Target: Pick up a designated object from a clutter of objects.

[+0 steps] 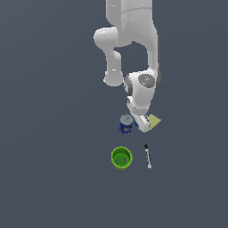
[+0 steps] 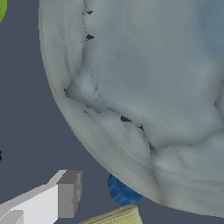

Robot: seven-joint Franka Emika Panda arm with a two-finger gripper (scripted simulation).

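Note:
The tiny bright-blue piece shows in the wrist view, beside the can. My gripper [image 1: 143,126] is low over the floor, between the dark-blue grey-topped can [image 1: 126,124] and the flat pale-yellow square [image 1: 155,121]. In the wrist view the can's grey top [image 2: 144,87] fills most of the picture, with the bright-blue piece [image 2: 123,192] below it. Only one finger [image 2: 66,194] shows there. It stands well off the middle, so the jaws look open, and nothing is seen between them. The other finger is hidden behind the can.
A green round cup [image 1: 121,157] stands nearer the camera than the can. A thin black-and-white pen [image 1: 147,156] lies to the exterior view's right of the cup. In the wrist view, an edge of the yellow square [image 2: 116,216] and a sliver of the cup [image 2: 2,8] show.

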